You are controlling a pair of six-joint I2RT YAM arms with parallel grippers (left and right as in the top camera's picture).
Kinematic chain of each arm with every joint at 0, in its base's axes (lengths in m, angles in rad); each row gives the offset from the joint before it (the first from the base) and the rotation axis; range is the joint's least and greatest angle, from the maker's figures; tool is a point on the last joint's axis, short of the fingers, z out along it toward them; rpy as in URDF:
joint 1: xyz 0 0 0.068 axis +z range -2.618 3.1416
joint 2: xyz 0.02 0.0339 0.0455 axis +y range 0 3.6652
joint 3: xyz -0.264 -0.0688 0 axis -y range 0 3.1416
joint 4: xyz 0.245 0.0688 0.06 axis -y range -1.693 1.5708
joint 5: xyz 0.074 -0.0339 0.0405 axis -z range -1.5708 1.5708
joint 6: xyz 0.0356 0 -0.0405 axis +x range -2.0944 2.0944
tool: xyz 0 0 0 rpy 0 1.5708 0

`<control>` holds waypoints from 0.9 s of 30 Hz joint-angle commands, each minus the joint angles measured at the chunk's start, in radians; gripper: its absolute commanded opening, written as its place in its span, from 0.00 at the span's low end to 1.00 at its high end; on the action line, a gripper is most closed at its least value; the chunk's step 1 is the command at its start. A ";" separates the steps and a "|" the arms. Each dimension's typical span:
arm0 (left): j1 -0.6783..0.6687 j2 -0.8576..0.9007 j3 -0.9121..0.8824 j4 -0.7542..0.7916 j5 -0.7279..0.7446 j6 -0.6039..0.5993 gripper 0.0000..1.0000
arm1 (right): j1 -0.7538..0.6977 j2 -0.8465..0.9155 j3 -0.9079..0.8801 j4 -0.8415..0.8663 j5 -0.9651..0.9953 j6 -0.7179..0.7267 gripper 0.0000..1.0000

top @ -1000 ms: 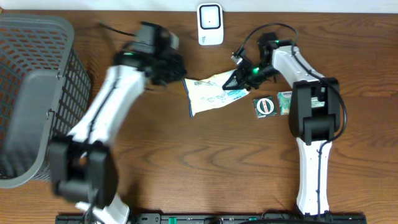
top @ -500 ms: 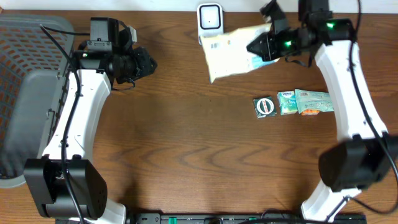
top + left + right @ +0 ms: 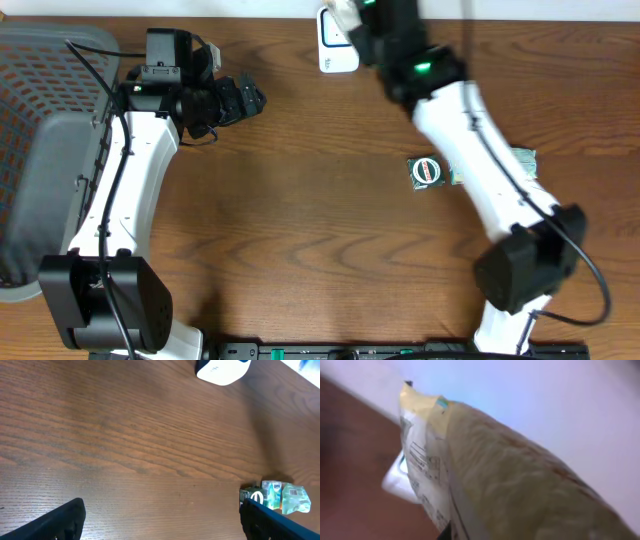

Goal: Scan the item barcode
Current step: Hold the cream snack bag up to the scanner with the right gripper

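One pouch [image 3: 485, 460] now at scanner [image 3: 332, 56]

The wooden table [image 3: 300, 250] carried a white scanner [image 3: 335, 55], a square item [image 3: 427, 171], a green packet [image 3: 525, 160] and a grey basket [image 3: 60, 70].

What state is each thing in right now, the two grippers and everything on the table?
left gripper, jaws wide open, empty, over the table
right gripper, jaws shut on bag
bag, held off the table, by the scanner
scanner, at the far edge, partly covered from overhead
square item, lying flat
green packets, lying beside the square item
basket, at the left edge, contents unclear
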 commanded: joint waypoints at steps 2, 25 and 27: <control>0.002 0.005 0.000 0.000 -0.006 0.007 0.97 | 0.044 0.086 0.008 0.179 0.306 -0.439 0.01; 0.002 0.005 0.000 0.000 -0.006 0.007 0.98 | 0.063 0.326 0.008 0.544 0.388 -1.065 0.01; 0.002 0.005 0.000 0.000 -0.006 0.007 0.97 | 0.064 0.325 0.008 0.544 0.391 -1.064 0.01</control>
